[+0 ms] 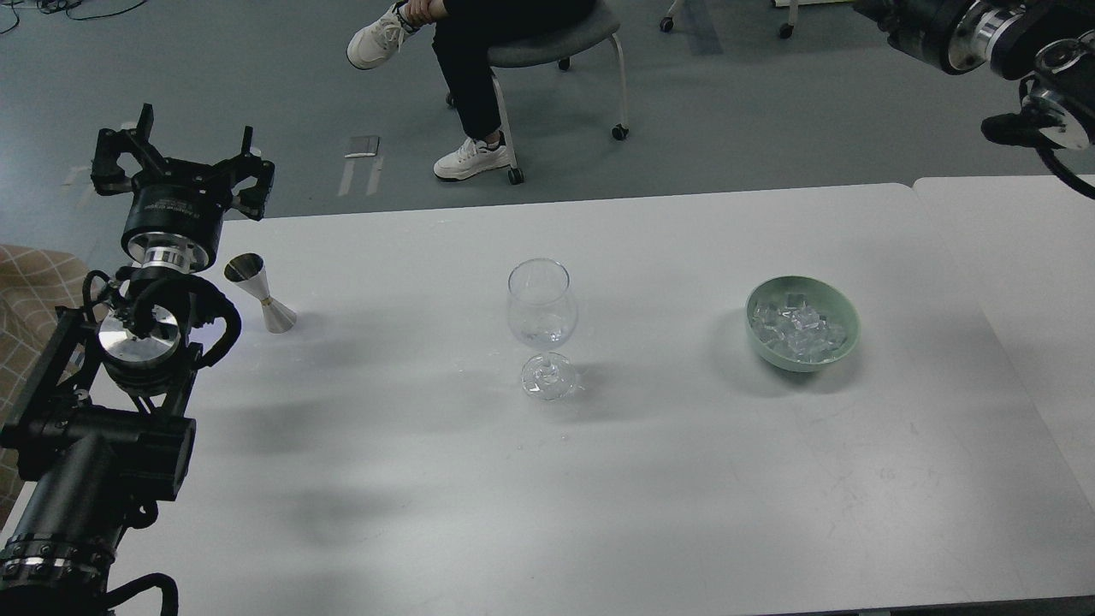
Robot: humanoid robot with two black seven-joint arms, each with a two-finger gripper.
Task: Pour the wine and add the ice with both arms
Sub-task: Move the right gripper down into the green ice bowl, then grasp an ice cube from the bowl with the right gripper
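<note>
The white table (599, 496) carries three items in a row. A metal jigger (261, 293) stands at the left, tilted in this view, near the table's far left corner. A clear stemmed wine glass (541, 328) stands upright at the centre. A pale green bowl (802, 323) sits to the right, well apart from the glass.

The ice (800, 329) lies heaped inside the green bowl as small transparent cubes that glint under the room light. The bowl of the wine glass appears to hold a small amount of clear liquid at its bottom; the level cannot be read with certainty. The content of the jigger cannot be seen.

The left arm enters from the lower left. The left gripper (184, 150) is raised above the table's far left edge, just beside the jigger and not touching it. Its jaws are spread, and nothing is held between them.

The right arm (984, 34) shows only in the upper right corner, well apart from the bowl. Its far end lies at the frame edge, and the jaws cannot be told apart, so their state cannot be determined.

Beyond the table, a seated person (466, 77) occupies a wheeled chair (556, 47) on the grey floor (770, 111).
</note>
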